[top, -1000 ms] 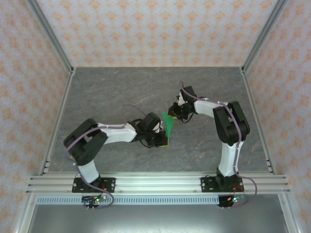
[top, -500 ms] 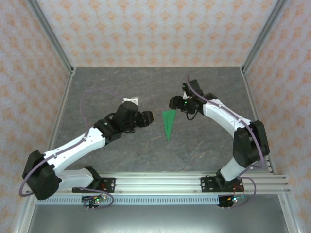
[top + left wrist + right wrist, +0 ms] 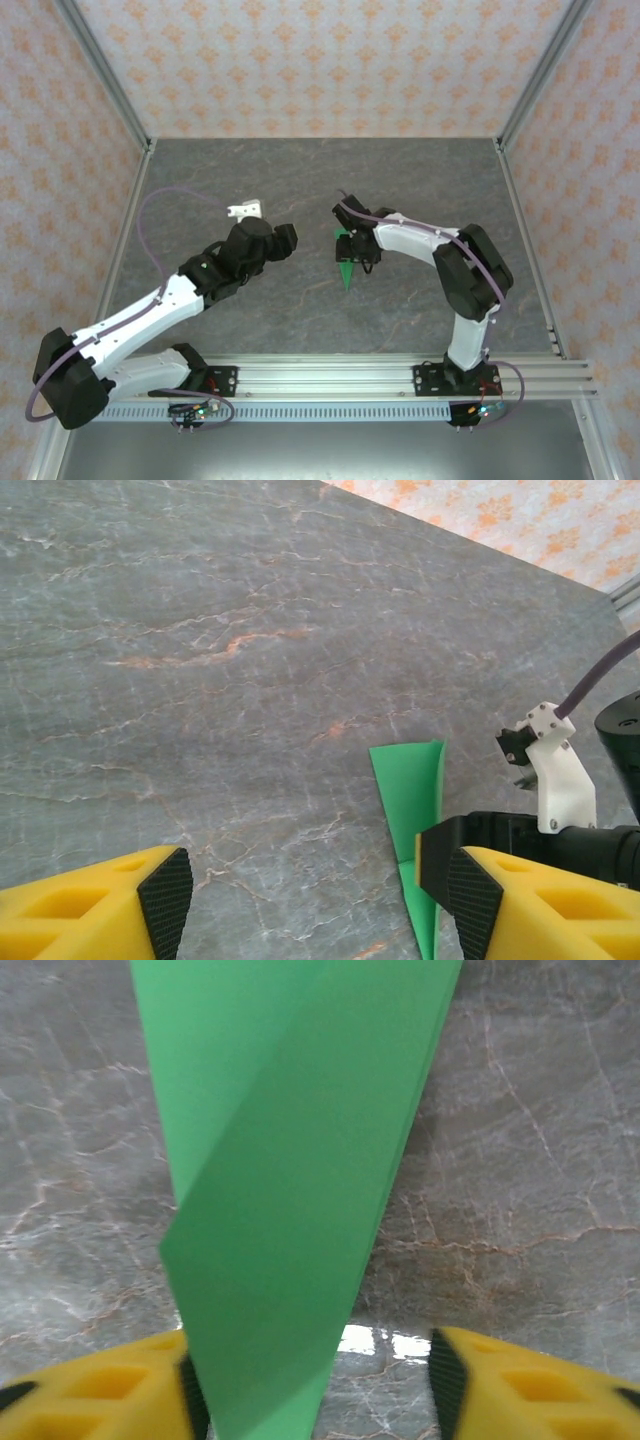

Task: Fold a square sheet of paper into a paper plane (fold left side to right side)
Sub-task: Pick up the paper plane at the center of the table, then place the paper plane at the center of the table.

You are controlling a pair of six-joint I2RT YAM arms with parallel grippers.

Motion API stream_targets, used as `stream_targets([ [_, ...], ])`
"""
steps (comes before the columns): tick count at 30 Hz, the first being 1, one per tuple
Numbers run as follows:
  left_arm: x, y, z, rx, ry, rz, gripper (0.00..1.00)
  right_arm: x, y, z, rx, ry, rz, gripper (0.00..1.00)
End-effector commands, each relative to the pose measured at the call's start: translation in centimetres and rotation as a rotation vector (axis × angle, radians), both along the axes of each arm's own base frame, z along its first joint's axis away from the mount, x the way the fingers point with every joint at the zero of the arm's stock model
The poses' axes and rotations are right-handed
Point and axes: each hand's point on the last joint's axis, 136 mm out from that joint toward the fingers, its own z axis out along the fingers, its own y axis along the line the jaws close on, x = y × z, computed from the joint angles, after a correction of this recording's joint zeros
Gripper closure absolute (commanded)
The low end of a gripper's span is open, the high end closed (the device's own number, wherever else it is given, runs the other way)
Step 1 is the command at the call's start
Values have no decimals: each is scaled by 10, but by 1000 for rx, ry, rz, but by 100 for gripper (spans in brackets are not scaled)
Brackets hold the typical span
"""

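Top external view: the paper plane (image 3: pixel 347 270) lies flat on the bench (image 3: pixel 250 180), long axis near-to-far, sharp tip toward the arm bases. The right arm curls inward — the right fingers (image 3: pixel 500 1385) straddle the plane, spread and not pinching. The left fingers (image 3: pixel 90 900) gape wide, high up and off to the side of the plane. Half a second ago the right fingers hung beyond its wide end.

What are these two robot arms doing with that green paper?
They are folding a paper plane. The green paper, already creased into a narrow pointed shape, lies on the table. The right tool is over it, jaws apart, not gripping. The left tool is open too, off to one side.
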Motion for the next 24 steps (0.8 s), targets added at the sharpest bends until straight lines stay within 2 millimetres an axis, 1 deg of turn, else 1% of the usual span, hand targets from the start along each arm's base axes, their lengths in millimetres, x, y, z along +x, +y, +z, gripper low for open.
stream_targets([
  [1,0,16,2,32,-17,59,28,9,0,14,-23,-44,-3,63],
  [5,0,17,2,35,-19,62,28,8,7,26,21,-61,28,98],
  [6,0,17,2,35,-18,63,28,7,9,31,39,-70,36,100],
  [11,0,20,6,46,-22,70,28,2,33,69,216,-123,106,100],
  [14,-1,22,9,49,-28,76,27,-5,44,83,323,-138,126,100],
  [16,-1,24,10,52,-34,83,27,-8,46,79,369,-132,128,100],
  [17,-1,25,11,52,-36,87,27,-9,47,73,389,-116,124,100],
  [22,-2,27,15,51,-44,91,27,-11,47,30,498,-16,71,100],
  [24,-3,28,16,52,-45,92,26,-9,44,17,516,8,50,100],
])
